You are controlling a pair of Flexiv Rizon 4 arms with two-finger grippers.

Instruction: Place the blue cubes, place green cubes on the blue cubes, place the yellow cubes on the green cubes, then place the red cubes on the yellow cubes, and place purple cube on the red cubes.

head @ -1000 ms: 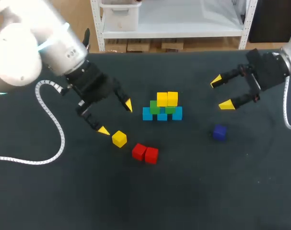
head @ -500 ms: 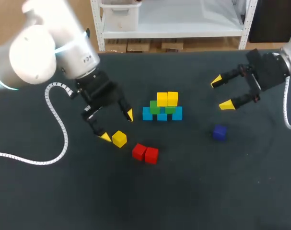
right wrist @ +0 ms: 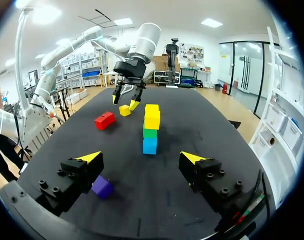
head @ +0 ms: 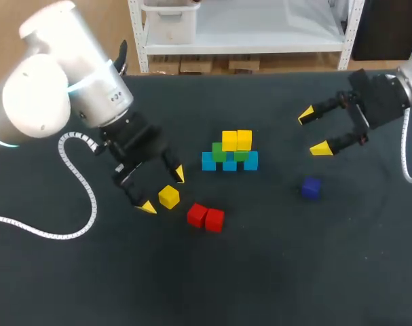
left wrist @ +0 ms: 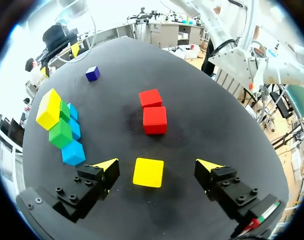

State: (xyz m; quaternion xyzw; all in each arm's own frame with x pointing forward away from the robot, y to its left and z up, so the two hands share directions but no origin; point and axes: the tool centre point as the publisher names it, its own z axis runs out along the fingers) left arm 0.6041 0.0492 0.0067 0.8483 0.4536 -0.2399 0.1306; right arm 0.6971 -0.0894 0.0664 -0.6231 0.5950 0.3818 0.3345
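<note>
The left gripper point(head: 163, 191) is held wide apart astride a loose yellow cube point(head: 168, 197), which neither finger touches. Near it, two smooth, sharp-edged red cubes point(head: 206, 217) are set touching on the matte dark table point(head: 294, 272). In the stack point(head: 230, 153), the green layer is partly hidden by the yellow. The purple cube point(head: 311, 188) lies near the right gripper point(head: 311, 133), likewise spread and empty.

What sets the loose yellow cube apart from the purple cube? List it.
The loose yellow cube is yellow, the purple cube dark purple. The yellow cube sits between the left gripper's open fingers; the purple cube lies outside any gripper. Both rest on the table, off the stack.
</note>
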